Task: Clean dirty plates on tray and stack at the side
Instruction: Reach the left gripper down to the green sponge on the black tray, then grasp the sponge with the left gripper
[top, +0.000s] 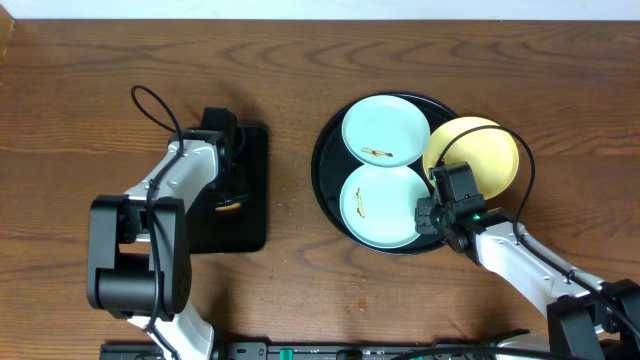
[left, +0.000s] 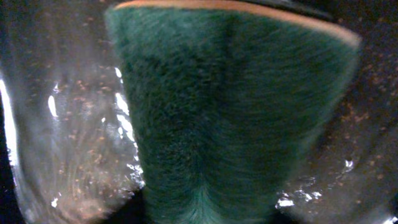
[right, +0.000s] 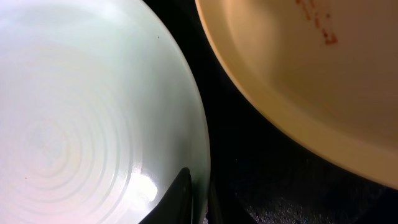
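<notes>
Starting at the left of the overhead view, the left arm (top: 170, 190) reaches over a rectangular black tray (top: 252, 215), with the left gripper (top: 228, 192) pointing down at it. A small orange edge shows just below the gripper's tip. In the left wrist view a green scouring sponge (left: 230, 106) with an orange top edge fills the middle of the frame. The translucent fingers (left: 68, 124) are at its 2 sides, and its fibres draw together at the bottom, but the gripper is opening, not clamped on the sponge. Right of centre in the overhead view sits the round black tray (top: 322, 165), carrying all 3 plates. The upper blue-white plate (top: 385, 125) lies in the tray's upper half with brown specks near its lower edge. The lower blue-white plate (top: 375, 205) lies just below it, touching or nearly touching, with a small speck on its left side. The yellow plate (top: 480, 155) sits at the tray's upper right and hangs out past the rim. The right gripper (top: 432, 212) is at the right edge of the lower blue-white plate, between that plate and the yellow one. In the right wrist view 2 dark fingers rest at that plate's rim, one on each side, in the lower middle of the frame. The yellow plate, in the upper right of this view, carries reddish-brown specks. The right gripper's jaws are closed on the rim.
</notes>
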